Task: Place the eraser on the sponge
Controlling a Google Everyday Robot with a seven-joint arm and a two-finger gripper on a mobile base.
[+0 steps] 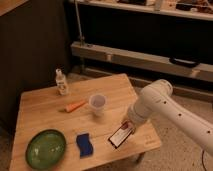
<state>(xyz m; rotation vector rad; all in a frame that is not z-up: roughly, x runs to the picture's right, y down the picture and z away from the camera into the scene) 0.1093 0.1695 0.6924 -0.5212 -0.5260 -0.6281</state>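
My fingers (128, 127) pinch the flat black rectangular eraser with a white and red label (120, 136) by its far end, holding it tilted low over the wooden desk (45, 107) near the front right edge. The small dark blue rectangular sponge (84, 145) lies flat just to the left, apart from it. Procedure: lift clear, traverse left, level the eraser, align lengthwise, lower to contact, release gently

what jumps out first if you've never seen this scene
The big white arm reaching in from the right, its end effector holding the eraser tilted over the near right of the table. Then the green bowl at the front left, with the blue sponge lying between bowl and eraser.
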